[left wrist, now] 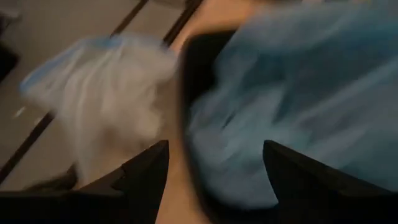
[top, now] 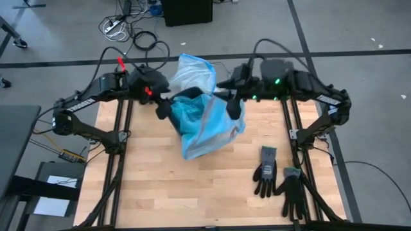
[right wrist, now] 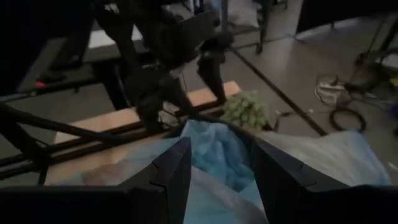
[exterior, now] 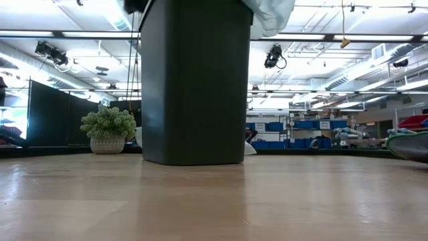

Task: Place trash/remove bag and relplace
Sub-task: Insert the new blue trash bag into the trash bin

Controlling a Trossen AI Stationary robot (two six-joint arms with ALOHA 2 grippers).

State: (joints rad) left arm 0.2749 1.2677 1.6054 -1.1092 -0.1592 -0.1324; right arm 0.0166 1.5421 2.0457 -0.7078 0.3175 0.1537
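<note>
Both pincers hover at the bin's (exterior: 194, 80) rim. Left pincer (top: 162, 106) spread, empty. Right pincer (top: 236, 104) parted, blue bag (top: 205, 125) between its fingers, grip uncertain. Grey-white bag (top: 189, 74) drapes behind. Risk: film slips or snags, tipping the bin.

You won't find any readable text here: no label, brand, number or sign shows on the black bin (exterior: 194, 80), the light-blue bag (top: 205, 125), the gloves (top: 266, 170) or the wooden surface (top: 192, 192).
</note>
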